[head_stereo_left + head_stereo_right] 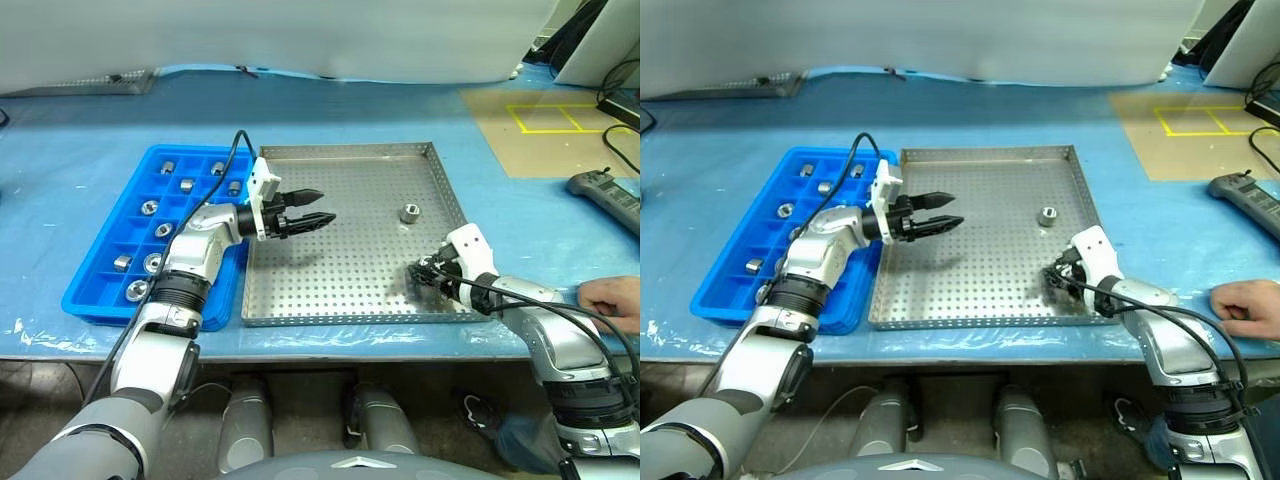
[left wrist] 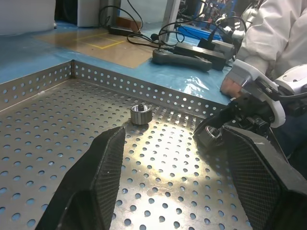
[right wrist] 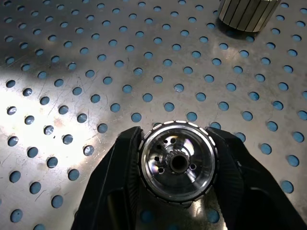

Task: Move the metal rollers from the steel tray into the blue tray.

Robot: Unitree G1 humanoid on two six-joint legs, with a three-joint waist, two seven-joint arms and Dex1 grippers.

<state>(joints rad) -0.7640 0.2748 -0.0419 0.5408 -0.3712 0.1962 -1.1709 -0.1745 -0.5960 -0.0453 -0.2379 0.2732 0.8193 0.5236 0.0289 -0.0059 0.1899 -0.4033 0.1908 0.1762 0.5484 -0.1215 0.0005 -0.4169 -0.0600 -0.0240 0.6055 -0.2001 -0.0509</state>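
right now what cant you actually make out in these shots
- Blue tray: several compartments near the left arm are covered by it in the head views, so its roller count is unsure.
- Right gripper is shut on a metal roller; whether the roller is lifted off the steel tray can't be told.
- Person's hand: cut off by the head view's right edge.

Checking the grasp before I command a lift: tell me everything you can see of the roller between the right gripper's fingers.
The gripped roller is a short, shiny silver metal cylinder with a ribbed side band, a polished end face, a small centre hole and a few smaller holes around it. That end face is turned toward the wrist camera. The right gripper clamps it, one black finger on each side. It sits low over the steel tray, near the tray's front right corner; whether it touches the perforated floor cannot be told. A second roller lies apart.
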